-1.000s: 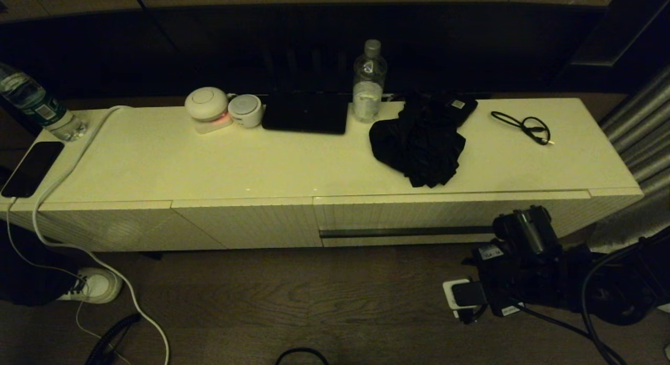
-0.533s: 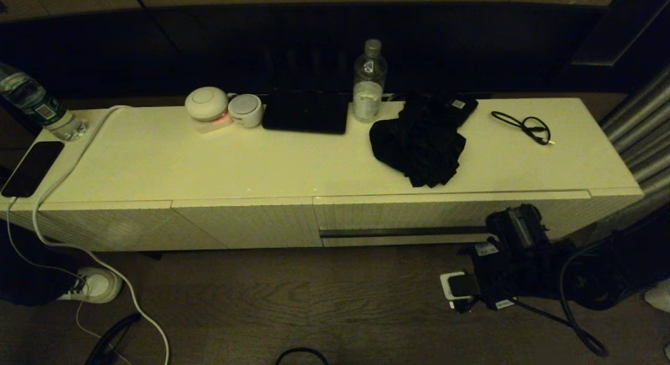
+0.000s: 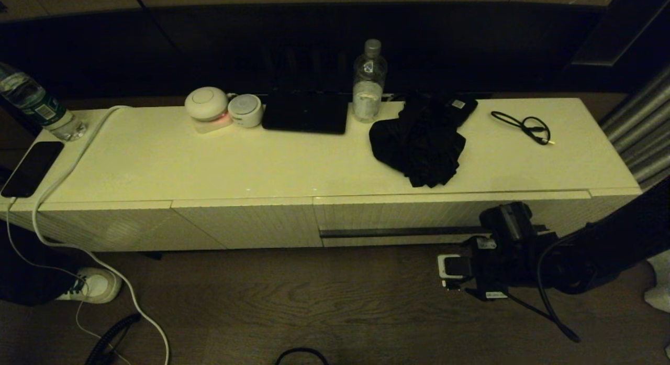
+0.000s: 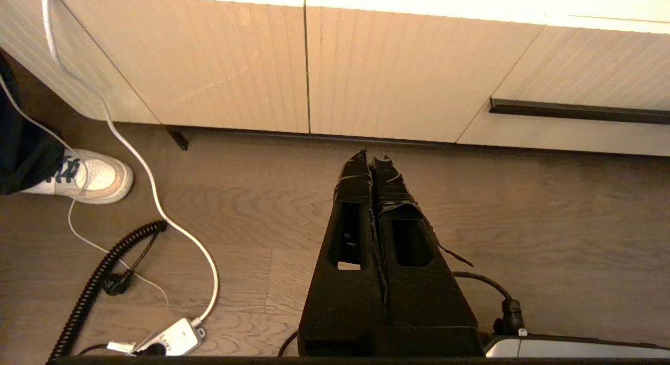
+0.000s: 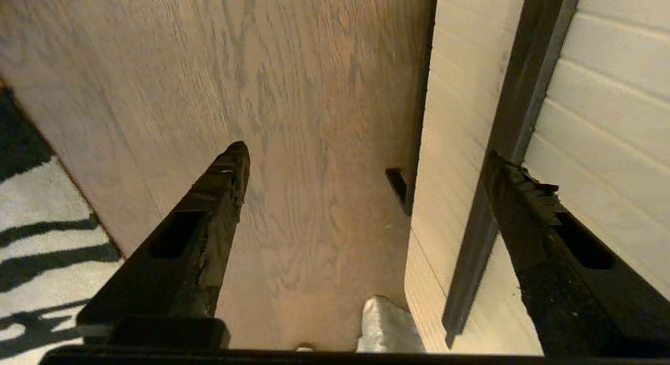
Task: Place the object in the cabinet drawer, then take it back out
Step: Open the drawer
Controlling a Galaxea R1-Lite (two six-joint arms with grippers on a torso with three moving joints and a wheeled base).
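Object (image 3: 417,145): black fabric bundle lying on the cabinet top (image 3: 209,161), right of the water bottle (image 3: 369,82), touching the small black device with a white label (image 3: 460,106).
Left gripper (image 4: 372,158): low over the wood floor (image 4: 549,223) before the ribbed panels, fingers pressed together, holding nothing.
Cabinet drawer (image 3: 408,218): closed, dark handle strip (image 3: 398,232) across its front.
Right gripper (image 5: 366,155): at the strip's right end, fingers spread wide, one at the strip, empty.
Black cable (image 3: 526,126): on the top, far right.
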